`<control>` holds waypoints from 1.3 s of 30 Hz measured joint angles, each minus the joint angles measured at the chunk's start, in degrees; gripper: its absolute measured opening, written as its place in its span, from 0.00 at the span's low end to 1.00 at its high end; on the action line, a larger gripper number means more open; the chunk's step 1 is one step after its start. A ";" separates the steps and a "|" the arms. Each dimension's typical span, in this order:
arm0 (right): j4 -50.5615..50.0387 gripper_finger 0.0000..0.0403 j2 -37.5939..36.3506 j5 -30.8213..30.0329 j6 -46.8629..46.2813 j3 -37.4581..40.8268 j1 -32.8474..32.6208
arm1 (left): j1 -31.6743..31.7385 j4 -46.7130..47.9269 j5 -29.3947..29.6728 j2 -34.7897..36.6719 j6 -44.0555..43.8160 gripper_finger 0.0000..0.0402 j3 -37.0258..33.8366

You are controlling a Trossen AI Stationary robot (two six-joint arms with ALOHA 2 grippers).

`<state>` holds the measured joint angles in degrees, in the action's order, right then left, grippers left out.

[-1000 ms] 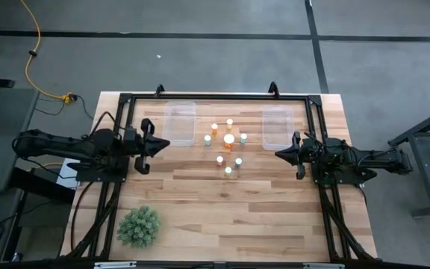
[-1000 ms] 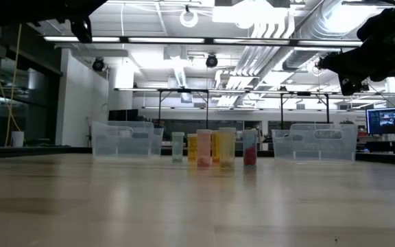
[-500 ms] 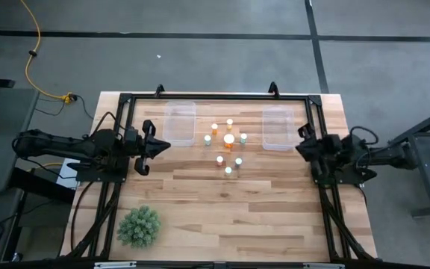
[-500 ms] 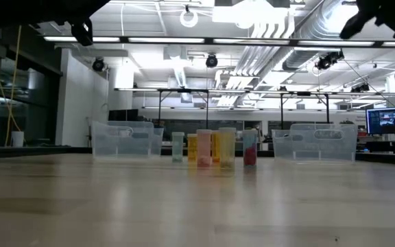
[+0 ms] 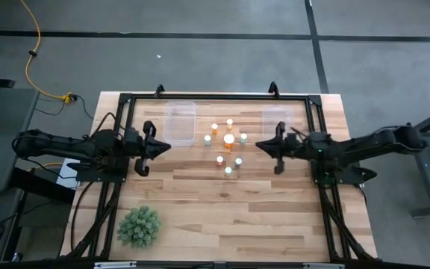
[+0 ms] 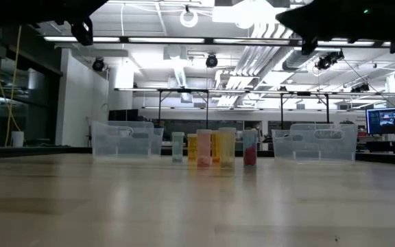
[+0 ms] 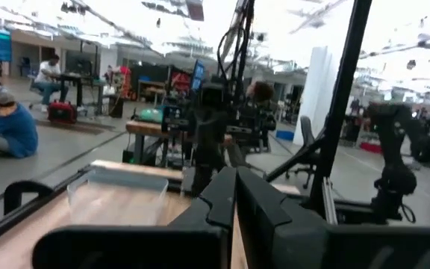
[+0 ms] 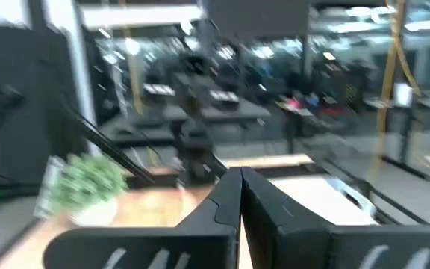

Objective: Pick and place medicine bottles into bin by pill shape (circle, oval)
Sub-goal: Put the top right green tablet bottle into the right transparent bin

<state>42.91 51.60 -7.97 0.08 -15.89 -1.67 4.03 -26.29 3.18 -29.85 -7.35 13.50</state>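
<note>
Several small medicine bottles (image 5: 226, 146) with white caps stand upright on their bases in a loose cluster at the table's far middle. The larger orange one (image 5: 229, 139) is in its centre. In the low view they stand in a row (image 6: 214, 147). My left gripper (image 5: 161, 145) is shut and empty, left of the cluster; its fingers meet in the left wrist view (image 7: 234, 187). My right gripper (image 5: 261, 146) is shut and empty, just right of the cluster and high above the table (image 6: 307, 20); its fingers meet in the right wrist view (image 8: 240, 183).
Two clear plastic bins stand at the far side, one left of the bottles (image 5: 180, 122) and one right of them (image 5: 276, 121), partly under my right arm. A green spiky plant (image 5: 139, 226) stands at the near left. A black frame (image 5: 215, 96) runs round the table's edges.
My right gripper has drawn back toward the table's right edge and risen. It has then reached out toward the table's left, and now stands close to the right side of the bottle cluster. The bottles have not moved.
</note>
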 joint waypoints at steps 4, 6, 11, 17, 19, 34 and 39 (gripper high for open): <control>-0.15 0.00 4.11 -4.98 -0.02 -1.64 0.04 | 0.00 0.95 0.54 0.00 0.02 0.01 0.00; -0.30 0.00 5.33 -5.55 -0.03 -2.10 0.04 | 0.00 0.87 0.57 0.00 0.02 0.01 0.00; -0.92 0.09 7.32 -7.09 -2.66 -3.29 0.15 | 0.00 0.80 0.81 0.00 0.02 0.01 0.00; -8.22 0.36 12.44 -17.17 -6.37 -7.37 0.19 | 0.00 0.80 1.18 0.00 0.02 0.01 0.00; -13.70 0.45 14.95 -19.34 -8.98 -10.07 0.85 | 0.00 0.87 1.82 0.00 0.02 0.01 0.00; -45.40 0.59 33.26 -18.46 -24.57 -26.91 9.73 | 0.02 2.15 2.20 0.00 0.02 0.01 0.00; -45.67 0.59 35.84 -17.44 -25.59 -27.53 11.00 | 0.02 2.23 2.18 0.00 0.02 0.01 0.00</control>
<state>-2.76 87.44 -25.41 -25.51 -43.42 9.33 4.05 -24.06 5.37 -29.85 -7.33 13.50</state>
